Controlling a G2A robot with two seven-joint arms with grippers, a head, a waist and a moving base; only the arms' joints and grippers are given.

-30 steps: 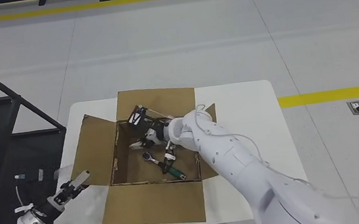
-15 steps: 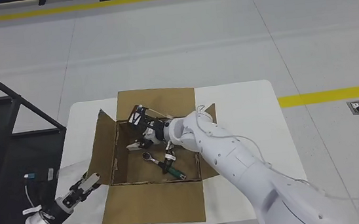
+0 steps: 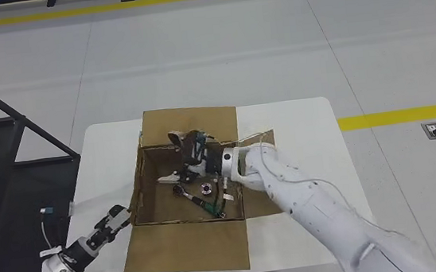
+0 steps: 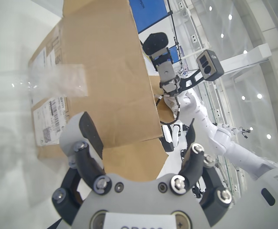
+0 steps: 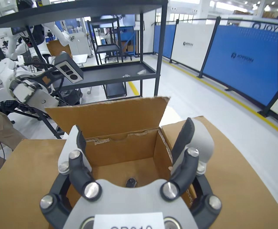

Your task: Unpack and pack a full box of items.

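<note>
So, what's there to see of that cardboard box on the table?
The cardboard box is plain brown corrugated board, open at the top, sitting on the white table. Its far and near flaps lie folded outward; the flap by the left gripper stands upright. Labels and clear tape mark one outer side. Inside lie a few small tools. The right gripper, open, hangs over the opening.

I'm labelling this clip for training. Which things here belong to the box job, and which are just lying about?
Job: cardboard box; green-handled ratchet wrench and small spool inside it; right hand open above it; left hand open by its side flap.
Lying about: black rack; floor socket with cable.
</note>
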